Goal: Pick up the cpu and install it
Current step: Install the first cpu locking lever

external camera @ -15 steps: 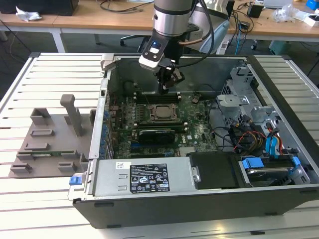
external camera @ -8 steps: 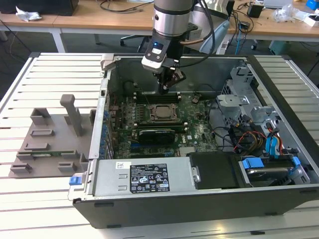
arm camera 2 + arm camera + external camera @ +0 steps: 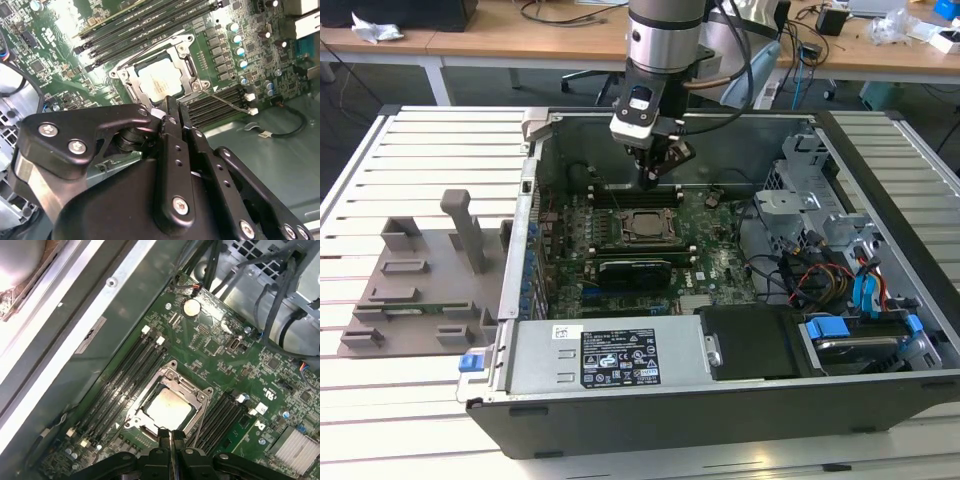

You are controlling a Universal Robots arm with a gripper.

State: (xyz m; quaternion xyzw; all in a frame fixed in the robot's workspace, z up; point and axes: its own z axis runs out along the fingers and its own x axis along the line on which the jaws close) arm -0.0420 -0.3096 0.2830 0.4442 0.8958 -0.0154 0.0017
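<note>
Cpu [image 3: 167,407] sits in socket frame [image 3: 196,388] on motherboard [image 3: 250,370], near case centre; install looks done. Pincer [image 3: 170,107] clenched, empty, just above socket's 6 o'clock edge.

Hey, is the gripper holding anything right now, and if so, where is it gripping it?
Nothing is held. The gripper has its fingers closed together with nothing between them, above the edge of the socket, while the cpu lies in the socket.

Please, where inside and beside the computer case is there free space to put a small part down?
Free: the slatted table behind the grey holder tray. Crowded: the socket frame holding the cpu under the gripper, and the cabled drive corner.
</note>
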